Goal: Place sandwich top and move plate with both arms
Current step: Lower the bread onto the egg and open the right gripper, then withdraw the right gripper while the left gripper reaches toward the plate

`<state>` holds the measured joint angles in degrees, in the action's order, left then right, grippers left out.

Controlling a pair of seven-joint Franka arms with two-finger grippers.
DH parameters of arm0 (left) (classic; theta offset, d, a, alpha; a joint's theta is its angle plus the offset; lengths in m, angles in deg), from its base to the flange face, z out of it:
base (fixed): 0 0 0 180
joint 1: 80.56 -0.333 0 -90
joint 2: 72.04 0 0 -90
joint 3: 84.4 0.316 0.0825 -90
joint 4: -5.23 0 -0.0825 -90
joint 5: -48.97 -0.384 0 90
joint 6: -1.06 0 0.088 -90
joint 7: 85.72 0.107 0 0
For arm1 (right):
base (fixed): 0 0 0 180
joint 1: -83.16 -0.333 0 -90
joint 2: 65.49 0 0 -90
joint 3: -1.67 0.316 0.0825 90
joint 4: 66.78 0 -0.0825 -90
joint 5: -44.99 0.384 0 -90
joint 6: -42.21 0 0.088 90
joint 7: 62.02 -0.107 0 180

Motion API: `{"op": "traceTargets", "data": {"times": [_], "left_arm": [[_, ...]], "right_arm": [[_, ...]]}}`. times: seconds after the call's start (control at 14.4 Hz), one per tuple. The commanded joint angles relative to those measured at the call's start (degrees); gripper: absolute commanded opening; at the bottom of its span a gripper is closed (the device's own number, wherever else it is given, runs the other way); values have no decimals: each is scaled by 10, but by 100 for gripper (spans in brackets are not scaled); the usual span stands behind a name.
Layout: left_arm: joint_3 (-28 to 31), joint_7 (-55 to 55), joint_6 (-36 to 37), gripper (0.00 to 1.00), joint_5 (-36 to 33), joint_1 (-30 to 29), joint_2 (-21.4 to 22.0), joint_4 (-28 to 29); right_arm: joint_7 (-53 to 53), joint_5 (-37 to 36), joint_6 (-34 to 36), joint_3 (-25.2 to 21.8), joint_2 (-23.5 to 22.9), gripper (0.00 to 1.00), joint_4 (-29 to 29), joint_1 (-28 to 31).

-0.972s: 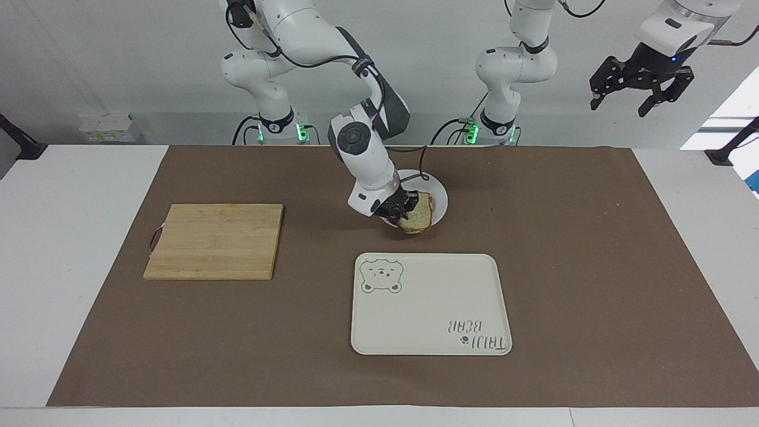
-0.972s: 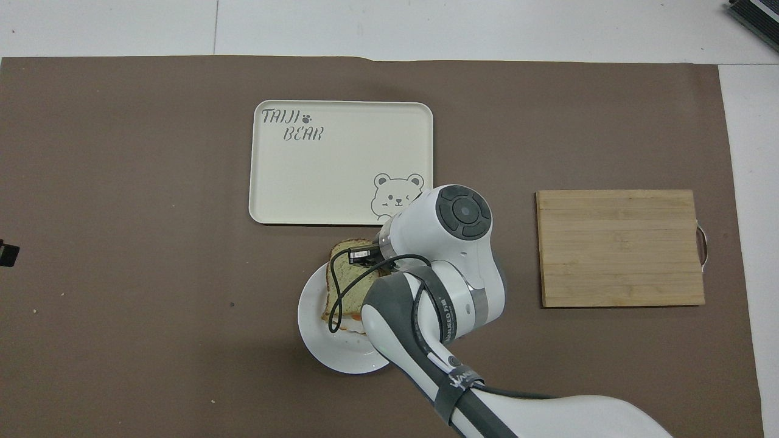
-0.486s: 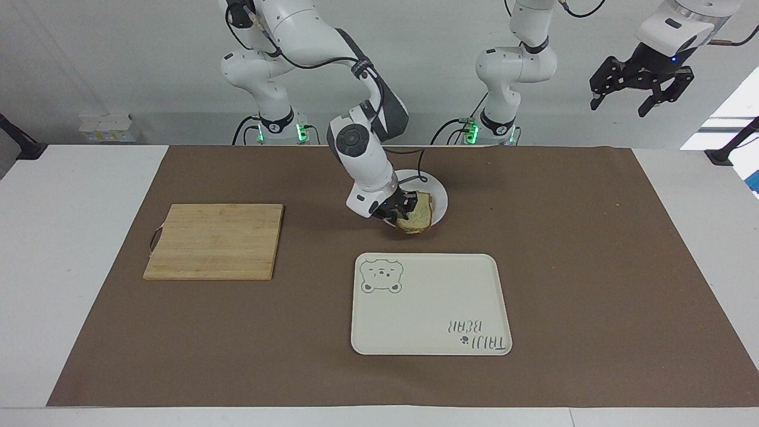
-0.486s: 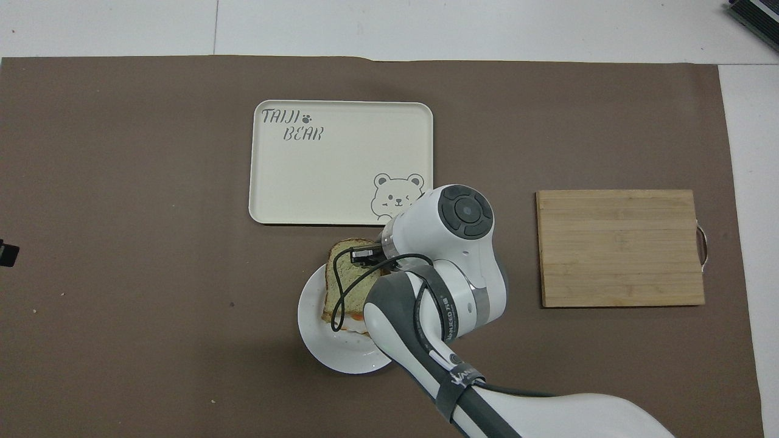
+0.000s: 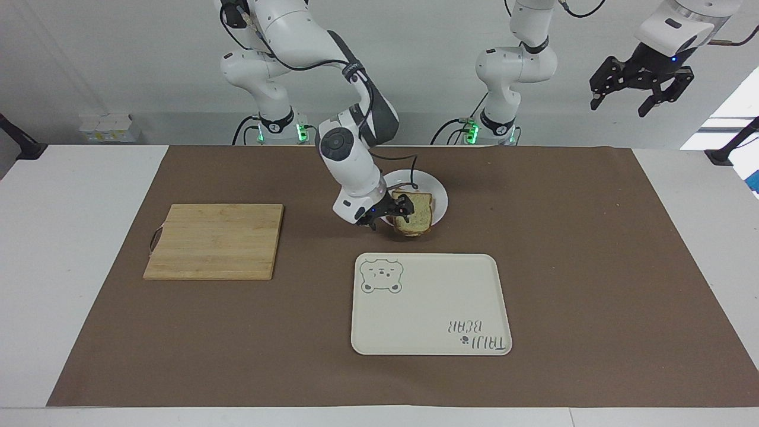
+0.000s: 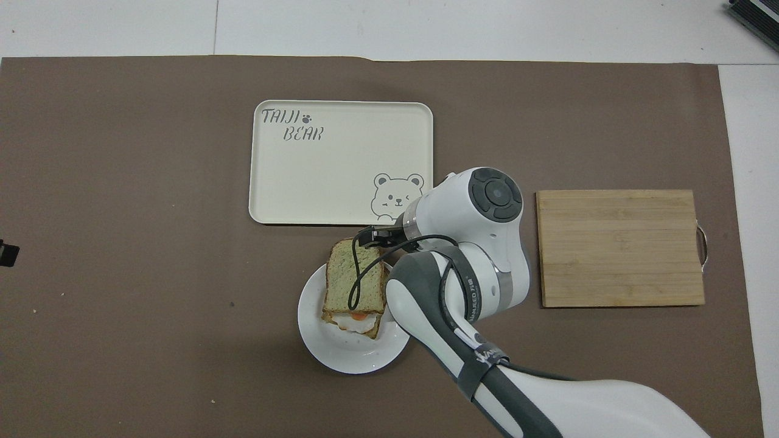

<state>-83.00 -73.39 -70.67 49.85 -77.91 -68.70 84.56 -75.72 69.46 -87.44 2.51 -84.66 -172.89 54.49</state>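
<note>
Bread slice (image 5: 413, 213) lies on the plate (image 5: 437, 196); right end effector (image 5: 388, 214) beside it, spread wide.

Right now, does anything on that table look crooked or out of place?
Yes. The sandwich top sits off-centre: it pokes out over the plate rim toward the bear tray, leaving fried egg showing at the end nearer the robots. Nothing looks spilled.

Right arm (image 6: 462, 286) hides plate (image 6: 341, 359) edge; egg mostly covered.
</note>
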Motion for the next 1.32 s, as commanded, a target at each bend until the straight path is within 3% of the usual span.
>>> {"op": "traceTargets", "data": {"times": [0.0,0.62,1.25], "left_arm": [[1,-5,-1,100,-6,2,10,9],[1,-6,-1,100,-6,2,10,9],[-2,-10,-8,100,29,5,11,17]], "right_arm": [[15,1,3,1,22,100,-2,32],[15,-196,70,0,99,100,11,110],[16,-213,191,-1,178,100,29,184]]}}
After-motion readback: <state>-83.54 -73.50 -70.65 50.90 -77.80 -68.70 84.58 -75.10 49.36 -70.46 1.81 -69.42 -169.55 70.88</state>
